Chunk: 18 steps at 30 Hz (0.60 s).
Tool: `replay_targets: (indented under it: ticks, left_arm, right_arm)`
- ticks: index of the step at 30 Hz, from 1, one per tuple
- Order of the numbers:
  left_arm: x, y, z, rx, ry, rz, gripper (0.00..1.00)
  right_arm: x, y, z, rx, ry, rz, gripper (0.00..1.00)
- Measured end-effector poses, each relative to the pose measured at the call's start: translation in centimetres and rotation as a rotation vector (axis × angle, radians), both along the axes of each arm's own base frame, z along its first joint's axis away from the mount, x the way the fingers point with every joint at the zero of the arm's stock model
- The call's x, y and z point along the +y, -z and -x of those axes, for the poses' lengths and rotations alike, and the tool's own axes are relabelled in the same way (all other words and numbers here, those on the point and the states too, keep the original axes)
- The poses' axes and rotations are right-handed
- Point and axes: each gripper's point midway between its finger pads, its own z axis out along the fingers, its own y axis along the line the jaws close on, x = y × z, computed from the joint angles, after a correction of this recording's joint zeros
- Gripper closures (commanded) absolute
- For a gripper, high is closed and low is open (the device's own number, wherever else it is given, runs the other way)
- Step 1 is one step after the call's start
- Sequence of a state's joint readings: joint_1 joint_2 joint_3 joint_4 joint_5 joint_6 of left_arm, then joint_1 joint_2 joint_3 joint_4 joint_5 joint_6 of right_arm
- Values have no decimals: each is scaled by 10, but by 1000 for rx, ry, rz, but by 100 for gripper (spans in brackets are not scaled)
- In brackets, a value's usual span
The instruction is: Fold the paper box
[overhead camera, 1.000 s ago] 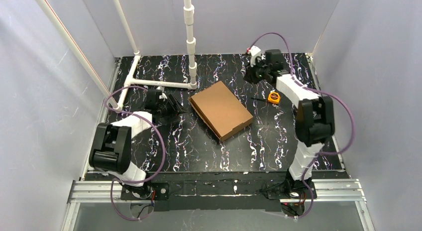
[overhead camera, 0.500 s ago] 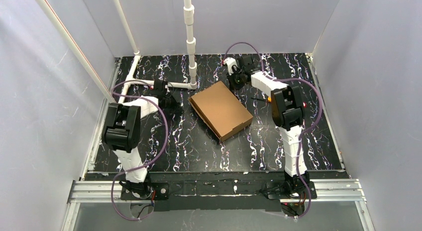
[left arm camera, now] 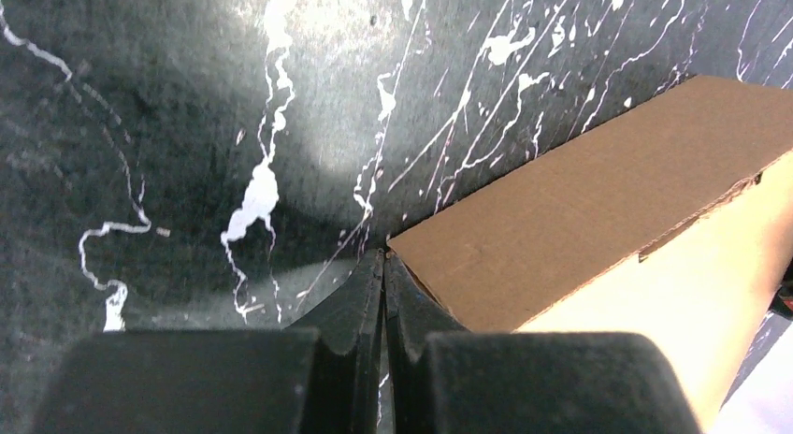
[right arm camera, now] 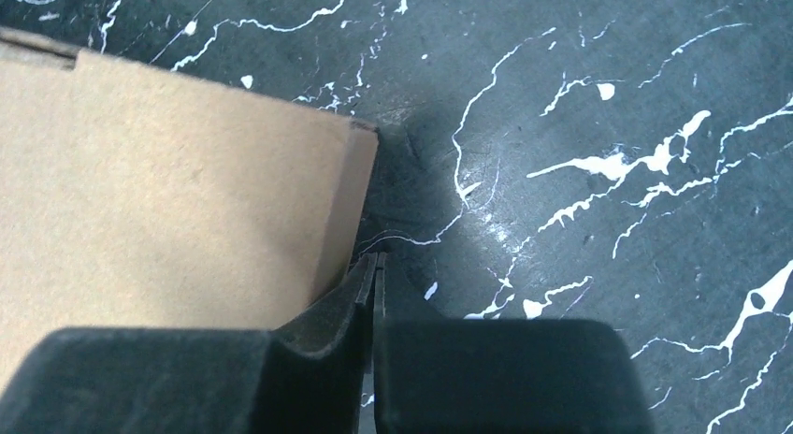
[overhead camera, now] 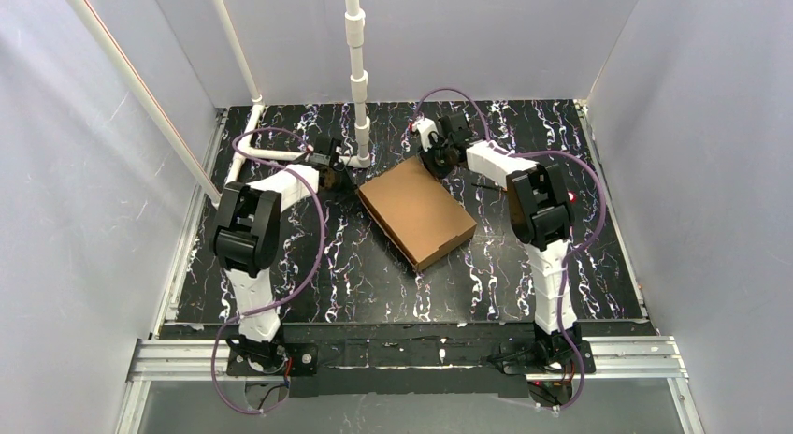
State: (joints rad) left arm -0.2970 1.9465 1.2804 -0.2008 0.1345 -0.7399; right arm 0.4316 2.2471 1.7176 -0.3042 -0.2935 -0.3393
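Observation:
The paper box [overhead camera: 416, 209] lies closed and flat as a brown cardboard slab, turned diagonally on the black marbled table. My left gripper [overhead camera: 347, 180] is shut with nothing in it. In the left wrist view its fingertips [left arm camera: 383, 257] meet right at the box's [left arm camera: 580, 209] left corner, down at table level. My right gripper [overhead camera: 433, 166] is also shut and empty. It sits low beside the box's far corner, and in the right wrist view its tips [right arm camera: 374, 262] rest against the side wall of the box [right arm camera: 168, 209].
A white PVC pipe frame [overhead camera: 356, 88] stands at the back left, and its floor bar [overhead camera: 281, 156] runs just behind my left gripper. Grey walls enclose the table on three sides. My right arm's elbow [overhead camera: 538, 205] rises right of the box.
Both arms have moved a short way in to the box's corners. Both grippers went from open to shut. The box has barely shifted.

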Motion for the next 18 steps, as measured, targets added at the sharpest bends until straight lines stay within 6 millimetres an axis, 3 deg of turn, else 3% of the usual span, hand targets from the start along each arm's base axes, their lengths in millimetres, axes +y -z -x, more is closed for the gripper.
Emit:
replay_targets:
  ticks: [6,12,18]
  left_arm:
    - [10,-15,15,-33,-16,-39,97]
    - [34,-38,37,-90,-56,-57,97]
    - [48,-23,53,-43,-76,-91,100]
  right_arm:
    - [-10,-1,3,-1,85,12,78]
    - [-27,1,21,6,116,25,77]
    - [-29,1,22,-2,118,20,78]
